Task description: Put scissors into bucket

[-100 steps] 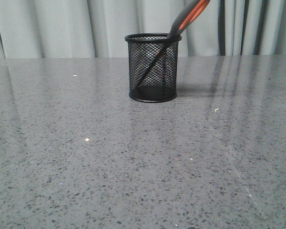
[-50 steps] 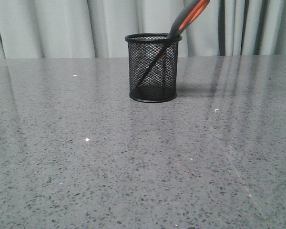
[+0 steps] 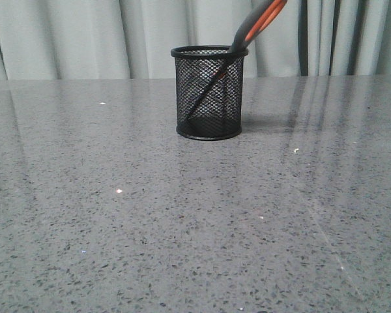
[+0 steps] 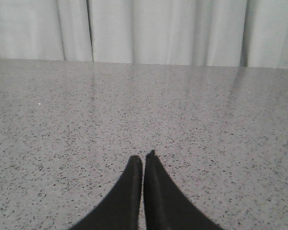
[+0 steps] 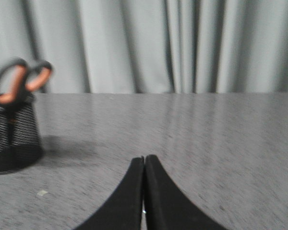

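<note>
The scissors [image 3: 257,25] stand blades-down in the bucket [image 3: 209,91], handles leaning toward one o'clock over the rim. No writing is readable on either. The left gripper [image 4: 143,162] and right gripper [image 5: 144,160] are both closed and hold nothing.

You will find no text, label, brand, number or sign to read in any of the three views. The black wire-mesh cylindrical cup [image 3: 209,92] carries no printing on its solid rim or base, and the dark grey scissors with orange-lined finger loops [image 3: 257,23] leaning out of it toward one o'clock show no marking. The speckled grey stone tabletop [image 3: 150,228] is likewise unmarked.
</note>
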`<control>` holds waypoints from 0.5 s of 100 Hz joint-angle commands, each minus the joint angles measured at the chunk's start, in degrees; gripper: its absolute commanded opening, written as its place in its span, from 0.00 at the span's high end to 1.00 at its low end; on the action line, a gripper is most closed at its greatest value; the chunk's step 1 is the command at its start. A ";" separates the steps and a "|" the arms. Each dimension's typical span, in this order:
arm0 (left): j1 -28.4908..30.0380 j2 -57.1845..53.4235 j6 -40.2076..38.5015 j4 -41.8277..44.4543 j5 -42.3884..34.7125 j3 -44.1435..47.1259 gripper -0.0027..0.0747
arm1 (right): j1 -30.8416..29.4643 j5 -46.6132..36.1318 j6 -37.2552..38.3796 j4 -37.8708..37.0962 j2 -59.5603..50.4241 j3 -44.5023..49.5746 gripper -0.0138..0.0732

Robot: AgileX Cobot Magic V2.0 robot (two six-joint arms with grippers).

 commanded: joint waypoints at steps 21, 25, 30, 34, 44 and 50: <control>0.03 -1.56 -0.35 -0.06 -4.56 2.32 0.99 | -4.24 2.79 5.20 -6.36 -8.34 5.76 0.89; 0.03 -1.56 -0.35 -0.06 -4.56 2.32 0.99 | -4.24 4.99 5.21 -6.66 -8.47 5.76 0.89; 0.03 -1.56 -0.35 -0.06 -4.56 2.32 0.99 | -4.24 7.32 5.21 -7.66 -8.59 5.76 0.89; 0.03 -1.56 -0.35 -0.06 -4.56 2.32 0.99 | -4.24 8.54 5.21 -7.66 -8.59 5.76 0.89; 0.03 -1.56 -0.35 -0.06 -4.56 2.32 0.99 | -4.24 9.39 5.21 -7.66 -8.59 5.76 0.89; 0.03 -1.56 -0.35 -0.06 -4.56 2.32 0.99 | -4.24 8.97 5.21 -7.66 -8.59 5.76 0.89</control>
